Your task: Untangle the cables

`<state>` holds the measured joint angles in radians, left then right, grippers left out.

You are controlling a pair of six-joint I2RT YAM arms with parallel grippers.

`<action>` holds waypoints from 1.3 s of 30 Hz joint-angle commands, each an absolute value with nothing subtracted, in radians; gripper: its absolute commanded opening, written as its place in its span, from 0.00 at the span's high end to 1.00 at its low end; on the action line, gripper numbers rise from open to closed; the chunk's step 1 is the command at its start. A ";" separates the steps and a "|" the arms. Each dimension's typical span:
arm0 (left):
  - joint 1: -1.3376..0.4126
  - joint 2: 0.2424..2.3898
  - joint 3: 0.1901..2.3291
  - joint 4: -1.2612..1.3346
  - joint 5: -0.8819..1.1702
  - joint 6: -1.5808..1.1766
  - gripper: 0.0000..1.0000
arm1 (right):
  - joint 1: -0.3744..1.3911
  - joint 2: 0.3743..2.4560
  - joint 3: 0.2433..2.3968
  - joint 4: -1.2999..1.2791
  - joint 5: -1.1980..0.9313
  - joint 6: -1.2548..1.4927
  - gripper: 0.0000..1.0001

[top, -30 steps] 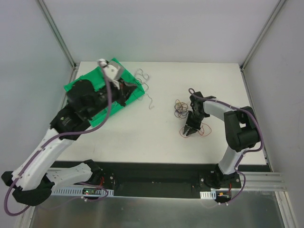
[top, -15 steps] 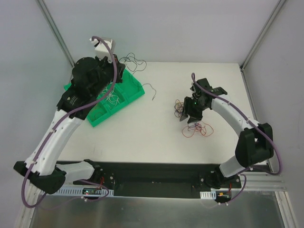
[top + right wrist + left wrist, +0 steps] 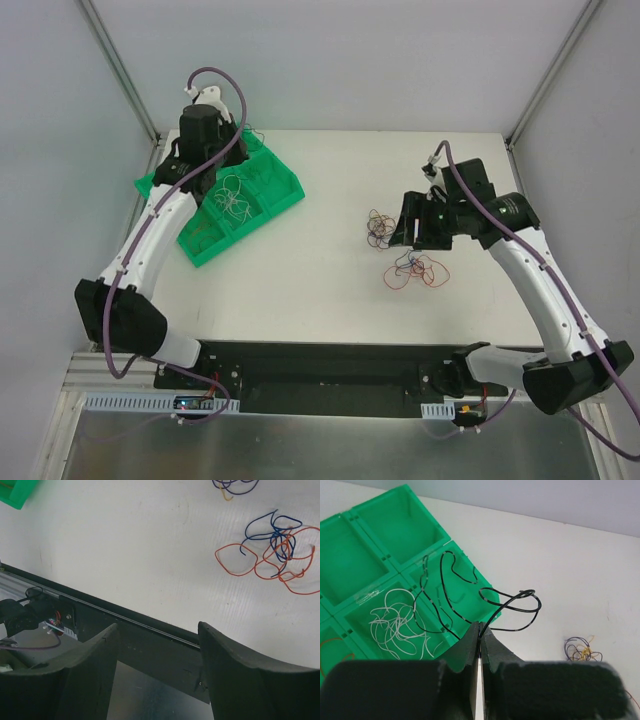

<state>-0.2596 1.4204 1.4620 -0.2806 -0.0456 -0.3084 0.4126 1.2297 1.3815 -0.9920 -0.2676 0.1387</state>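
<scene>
Now, over on the left side, the left hand [image 3: 480,630] has its fingers pressed together, pinching a black wire [image 3: 441,582]. That wire curls away from the pinch across the corner compartment of the green tray [image 3: 385,535], and one loop reaches past the rim over the white surface [image 3: 330,290]. Whether it touches the tray, I cannot tell. In the compartment just beside it sits a loose bundle of white wires [image 3: 397,627], well inside its walls.

Across to the other arm: the right hand [image 3: 157,627] is spread wide, holding nothing, raised above the surface well back from the front edge. Out beyond its fingers lies a red and blue clump [image 3: 277,550], the strands knotted together and flat on the surface. A little farther off is a purple and yellow clump [image 3: 235,486], apart from the first. From above, both clumps lie right of centre, well apart from the tray.
</scene>
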 commanded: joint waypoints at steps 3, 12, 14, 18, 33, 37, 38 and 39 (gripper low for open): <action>-0.221 1.526 1.496 -0.198 0.021 -0.370 1.00 | 0.368 1.160 1.385 -1.081 -0.219 0.123 0.34; -0.201 1.657 1.519 -0.193 0.041 -0.405 1.00 | 0.334 1.144 1.367 -1.098 -0.204 0.136 0.34; -0.196 1.690 1.520 -0.181 0.064 -0.416 1.00 | 0.328 1.143 1.364 -1.098 -0.206 0.141 0.34; -0.186 1.768 1.543 -0.179 0.072 -0.448 1.00 | 0.322 1.149 1.373 -1.115 -0.212 0.138 0.34; -0.146 2.040 1.644 -0.183 0.164 -0.598 1.00 | 0.316 1.124 1.355 -1.155 -0.209 0.143 0.34; -0.146 2.065 1.667 -0.199 0.193 -0.607 1.00 | 0.316 1.137 1.351 -1.151 -0.213 0.143 0.34; -0.146 2.054 1.664 -0.205 0.195 -0.604 0.96 | 0.316 1.140 1.353 -1.147 -0.210 0.143 0.34; -0.146 2.039 1.661 -0.212 0.195 -0.601 0.89 | 0.314 1.144 1.359 -1.147 -0.207 0.140 0.34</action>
